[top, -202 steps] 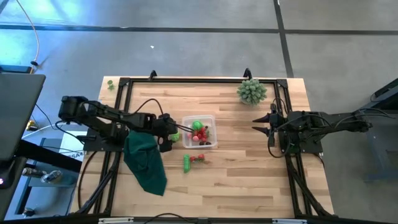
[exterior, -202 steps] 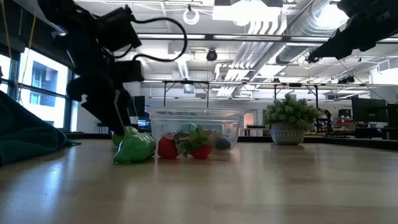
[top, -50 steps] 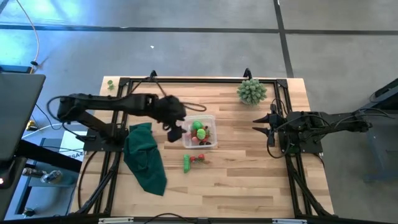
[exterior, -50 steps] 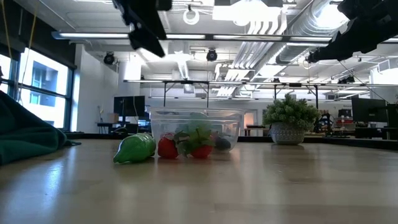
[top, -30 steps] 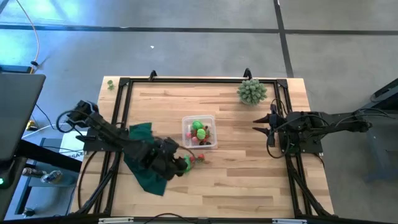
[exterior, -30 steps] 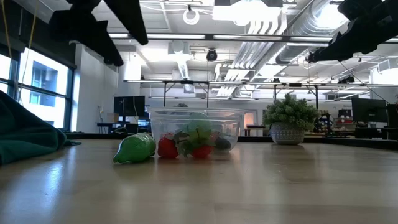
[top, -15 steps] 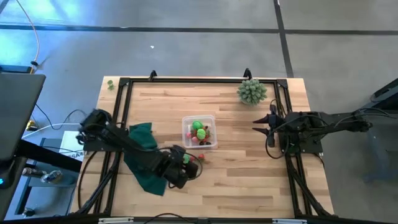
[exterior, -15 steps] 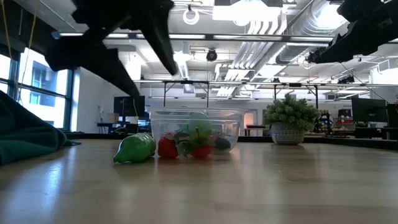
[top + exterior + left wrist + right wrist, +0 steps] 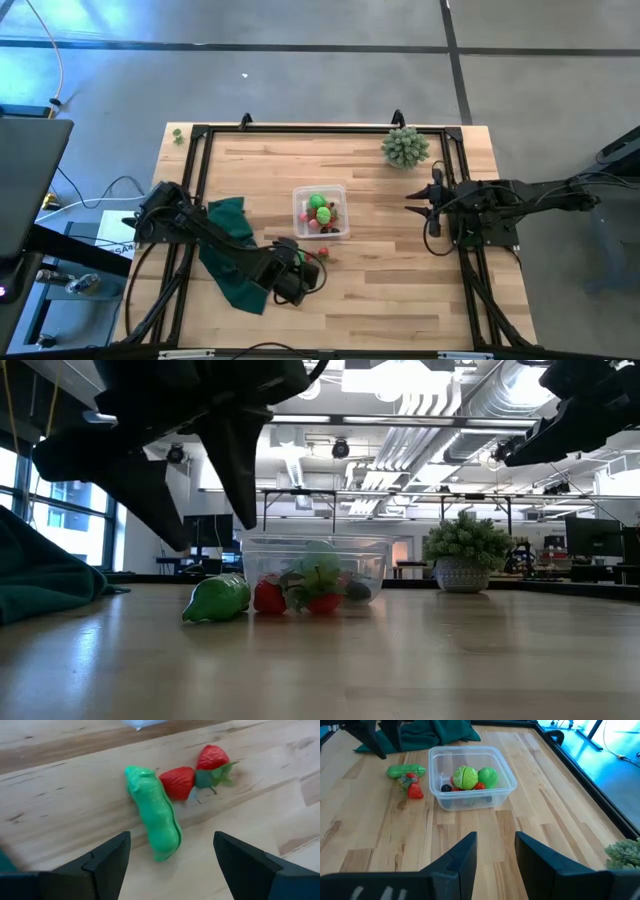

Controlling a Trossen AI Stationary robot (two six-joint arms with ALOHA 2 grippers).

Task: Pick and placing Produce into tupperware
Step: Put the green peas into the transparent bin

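Note:
A green pea pod (image 9: 155, 827) and two red strawberries (image 9: 181, 782) lie loose on the wooden table, just near of the clear tupperware (image 9: 320, 212). The tupperware holds green, red and dark produce (image 9: 470, 777). My left gripper (image 9: 171, 840) hangs open above the pod, pointing steeply down, one finger on each side of it and clear of it. In the low view its two dark fingers (image 9: 235, 465) stand well above the pod (image 9: 217, 600). My right gripper (image 9: 430, 205) waits open at the table's right side, high above the wood.
A dark green cloth (image 9: 232, 258) lies bunched left of the pod, under my left arm. A pale green spiky plant (image 9: 404, 147) stands in the far right corner. Black frame rails (image 9: 320, 130) run along the table's edges. Bare wood lies on the near side.
My left gripper has risen and gone toward the table's right and near edge, ending over the pea pod. It has rolled about its own axis on the way and stayed open. A green ball has moved into the tupperware.

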